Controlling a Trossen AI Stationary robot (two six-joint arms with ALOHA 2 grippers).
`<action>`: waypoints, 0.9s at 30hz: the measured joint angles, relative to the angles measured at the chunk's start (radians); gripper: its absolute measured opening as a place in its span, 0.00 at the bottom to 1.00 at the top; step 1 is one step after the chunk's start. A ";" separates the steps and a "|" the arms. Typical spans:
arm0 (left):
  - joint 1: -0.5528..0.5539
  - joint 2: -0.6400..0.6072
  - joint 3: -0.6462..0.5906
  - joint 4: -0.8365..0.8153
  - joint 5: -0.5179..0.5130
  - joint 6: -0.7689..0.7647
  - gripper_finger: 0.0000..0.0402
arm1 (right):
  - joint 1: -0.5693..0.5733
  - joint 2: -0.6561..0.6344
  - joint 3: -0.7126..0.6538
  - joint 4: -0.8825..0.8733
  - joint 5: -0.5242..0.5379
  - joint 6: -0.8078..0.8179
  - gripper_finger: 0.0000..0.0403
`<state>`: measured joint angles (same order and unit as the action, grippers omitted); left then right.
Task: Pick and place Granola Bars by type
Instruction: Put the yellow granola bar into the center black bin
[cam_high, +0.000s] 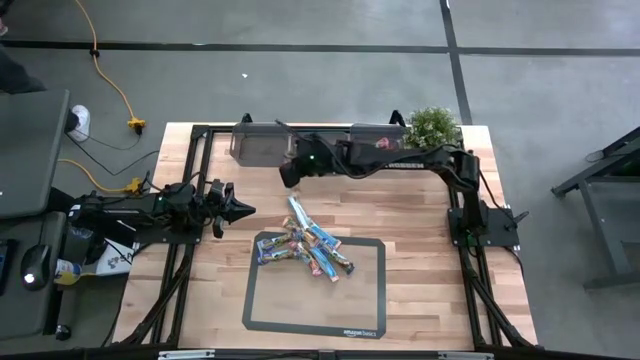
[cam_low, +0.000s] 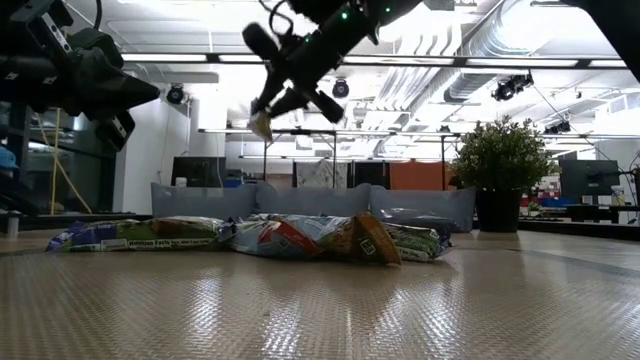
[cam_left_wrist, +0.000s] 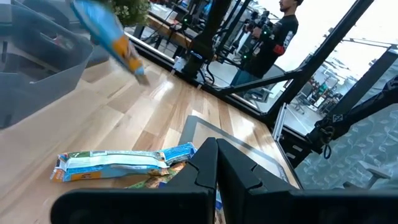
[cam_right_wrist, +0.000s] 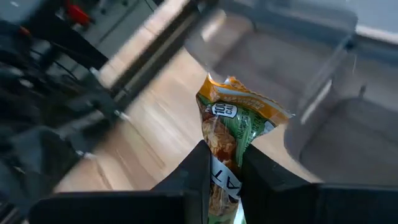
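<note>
The row of clear bins (cam_high: 300, 143) along the table's (cam_high: 420, 300) far edge sits close together, so the main risk, as I judge it, is a drop into the wrong bin or onto a shared wall. The right gripper (cam_right_wrist: 219, 163), raised near those bins, is clamped on only one end of a green and orange bar (cam_right_wrist: 239, 121), which could slip or swing. The left gripper (cam_high: 240, 210) waits with jaws together beside the pile of bars (cam_high: 305, 247) on the mat (cam_high: 365, 310).
</note>
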<state>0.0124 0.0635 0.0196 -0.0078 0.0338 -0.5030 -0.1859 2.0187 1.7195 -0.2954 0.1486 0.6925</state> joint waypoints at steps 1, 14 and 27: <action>0.000 0.000 0.000 0.000 0.000 0.000 0.00 | 0.000 -0.002 0.000 0.032 -0.001 -0.013 0.12; 0.000 0.000 0.000 0.000 0.000 0.000 0.00 | -0.019 -0.034 0.000 0.263 -0.001 -0.208 0.12; 0.000 0.000 0.000 0.000 0.000 0.000 0.00 | -0.162 -0.098 0.000 0.253 -0.298 -0.503 0.12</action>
<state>0.0124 0.0635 0.0196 -0.0078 0.0333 -0.5030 -0.3481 1.9210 1.7195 -0.0426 -0.1491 0.1898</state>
